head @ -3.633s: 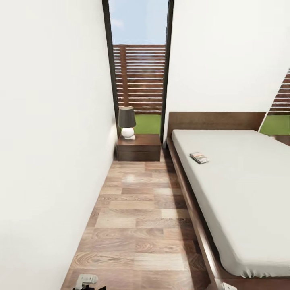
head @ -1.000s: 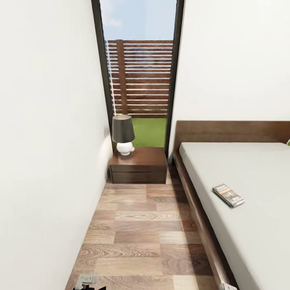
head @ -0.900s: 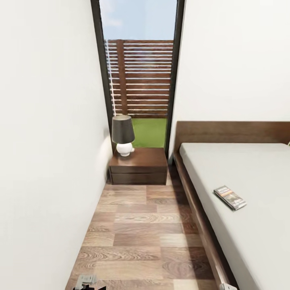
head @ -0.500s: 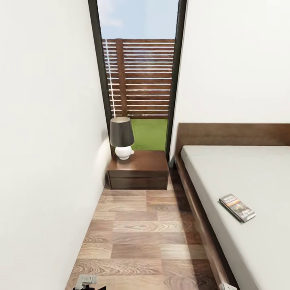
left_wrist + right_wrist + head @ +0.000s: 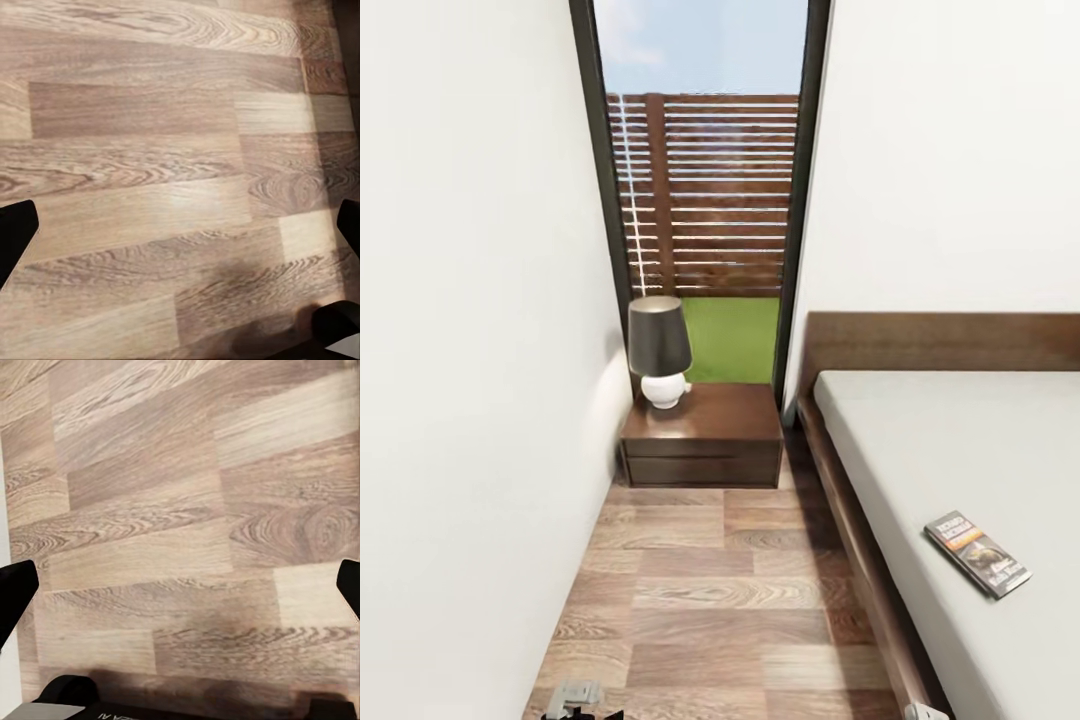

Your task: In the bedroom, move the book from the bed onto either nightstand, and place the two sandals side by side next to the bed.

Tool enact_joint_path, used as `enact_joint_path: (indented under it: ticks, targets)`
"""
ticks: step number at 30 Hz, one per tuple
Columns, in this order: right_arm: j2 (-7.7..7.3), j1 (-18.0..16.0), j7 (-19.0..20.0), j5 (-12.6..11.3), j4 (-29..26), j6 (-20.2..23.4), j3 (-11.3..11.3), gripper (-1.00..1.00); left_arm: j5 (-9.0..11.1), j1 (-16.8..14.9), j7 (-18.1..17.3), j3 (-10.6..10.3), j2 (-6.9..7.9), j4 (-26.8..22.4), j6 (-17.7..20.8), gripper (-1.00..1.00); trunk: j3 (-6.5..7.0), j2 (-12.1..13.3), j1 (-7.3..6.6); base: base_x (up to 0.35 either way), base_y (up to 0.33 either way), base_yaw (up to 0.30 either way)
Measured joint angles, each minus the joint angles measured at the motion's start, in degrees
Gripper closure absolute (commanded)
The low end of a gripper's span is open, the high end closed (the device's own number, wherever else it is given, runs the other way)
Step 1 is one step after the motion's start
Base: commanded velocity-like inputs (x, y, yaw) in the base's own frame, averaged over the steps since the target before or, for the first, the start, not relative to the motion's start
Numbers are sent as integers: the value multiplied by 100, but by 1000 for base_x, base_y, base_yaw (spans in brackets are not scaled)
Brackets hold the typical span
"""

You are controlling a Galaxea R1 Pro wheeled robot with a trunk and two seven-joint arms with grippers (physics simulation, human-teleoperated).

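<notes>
— Well, the grippers?
— Left gripper (image 5: 180, 225) and right gripper (image 5: 180, 585) both spread wide, holding nothing, over the plank floor (image 5: 720, 590).
— And the book (image 5: 977, 553)?
— Flat on the bed (image 5: 960, 450), near its edge; the nightstand (image 5: 702, 440) carries a lamp (image 5: 658, 350). The bed is cut off.

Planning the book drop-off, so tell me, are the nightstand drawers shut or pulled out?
Shut. In the head view the nightstand shows flat drawer fronts flush with its body, nothing pulled out. A lamp stands on its top.
</notes>
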Motion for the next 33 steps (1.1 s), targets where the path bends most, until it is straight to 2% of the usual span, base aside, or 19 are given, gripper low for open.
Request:
enact_joint_path:
  ticks: [33]
  targets:
    - [0, -2, 1, 9, 0, 0, -2, -100, 0, 0, -3, 0, 0, 0, 0, -100, 0, 0, 0, 302, 19, 0]
